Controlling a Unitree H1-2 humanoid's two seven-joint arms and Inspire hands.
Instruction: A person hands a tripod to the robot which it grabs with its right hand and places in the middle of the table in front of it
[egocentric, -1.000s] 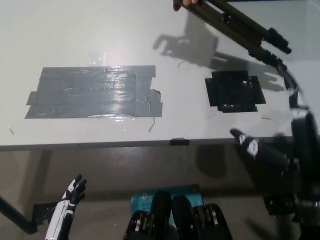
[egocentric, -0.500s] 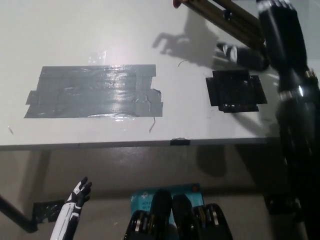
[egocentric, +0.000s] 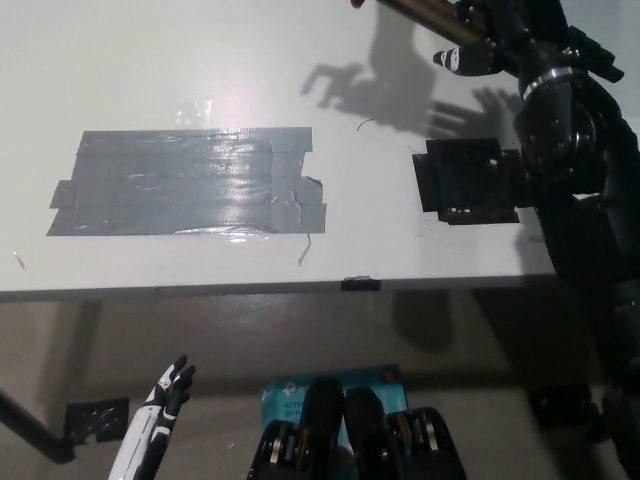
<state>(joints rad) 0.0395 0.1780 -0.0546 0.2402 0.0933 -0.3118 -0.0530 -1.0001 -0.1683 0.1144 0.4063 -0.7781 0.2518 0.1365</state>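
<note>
In the head view, the tripod is at the picture's top edge, above the far right part of the table. One end is at a person's hand, which barely shows. Its long axis slants from upper left down to the right, straight into the black right hand. That hand is right at the legs, with its fingers pointing left across them, but I cannot tell whether they are clamped on the legs or only laid beside them. The right hand is by far the nearer. The white left hand rests low at the lower left, below the table edge, fingers apart and empty. The table's middle lies down and left of the tripod, between the grey tape patch and the black tape patch.
</note>
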